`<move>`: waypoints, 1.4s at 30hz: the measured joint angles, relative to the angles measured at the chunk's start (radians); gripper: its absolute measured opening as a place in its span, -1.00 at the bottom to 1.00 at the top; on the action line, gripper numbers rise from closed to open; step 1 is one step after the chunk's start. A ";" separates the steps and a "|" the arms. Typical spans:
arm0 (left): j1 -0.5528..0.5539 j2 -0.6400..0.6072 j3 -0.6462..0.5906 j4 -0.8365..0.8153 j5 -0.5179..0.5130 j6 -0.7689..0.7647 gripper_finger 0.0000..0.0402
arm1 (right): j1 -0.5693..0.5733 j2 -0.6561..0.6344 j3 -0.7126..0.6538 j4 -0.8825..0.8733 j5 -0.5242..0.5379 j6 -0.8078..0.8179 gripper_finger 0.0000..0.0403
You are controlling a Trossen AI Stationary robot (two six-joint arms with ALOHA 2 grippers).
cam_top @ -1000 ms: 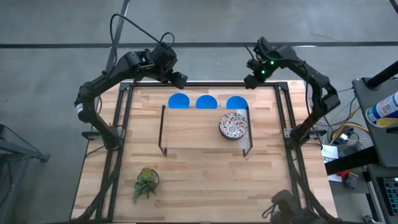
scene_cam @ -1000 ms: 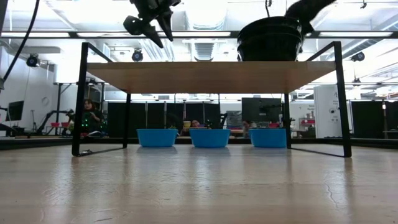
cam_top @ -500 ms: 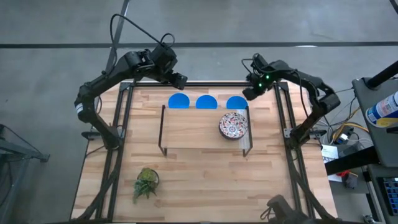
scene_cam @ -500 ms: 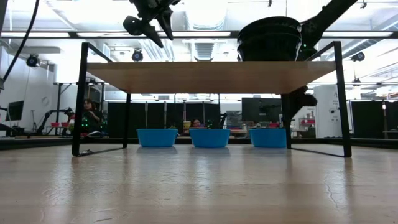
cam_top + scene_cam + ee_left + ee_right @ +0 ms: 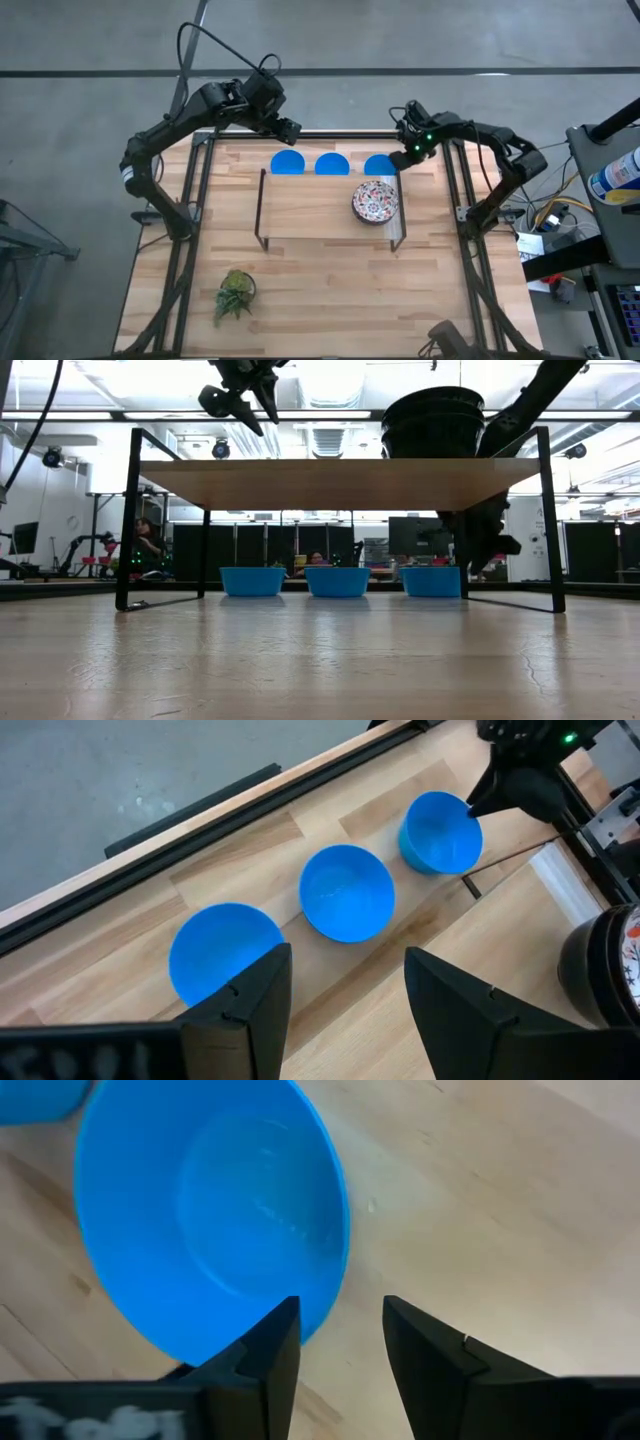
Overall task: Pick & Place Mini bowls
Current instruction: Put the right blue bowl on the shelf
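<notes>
Three blue mini bowls [image 5: 331,163] lined up along the table's [image 5: 330,300] far edge, behind a low shelf [image 5: 310,215] carrying what looks like a stack of patterned bowls [image 5: 375,201]. Right gripper [image 5: 340,1345] down at the rightmost blue bowl [image 5: 205,1210], jaws apart, straddling its rim. Left gripper [image 5: 345,985] raised above the row, jaws wide, holding nothing. Small green plant [image 5: 235,293] near the front.
</notes>
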 joint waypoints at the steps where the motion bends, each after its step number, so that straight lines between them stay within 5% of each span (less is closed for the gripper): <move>1: 0.000 0.000 0.000 0.000 0.000 0.000 -0.06 | 0.000 0.000 -0.008 0.017 -0.010 0.009 -0.32; 11: 0.001 0.000 0.001 -0.003 0.016 0.001 -0.06 | 0.000 0.000 -0.065 0.122 -0.018 0.051 -0.37; 19: 0.000 0.000 0.001 -0.002 0.018 0.004 -0.06 | 0.000 0.000 -0.064 0.155 -0.017 0.052 -0.88; 25: 0.000 0.000 0.001 0.001 0.020 0.013 -0.06 | -0.001 -0.001 -0.039 0.163 -0.009 0.050 -0.95; 42: 0.001 0.000 0.000 0.159 0.013 0.018 -0.06 | 0.019 -0.055 0.478 -0.032 0.196 -0.045 -0.96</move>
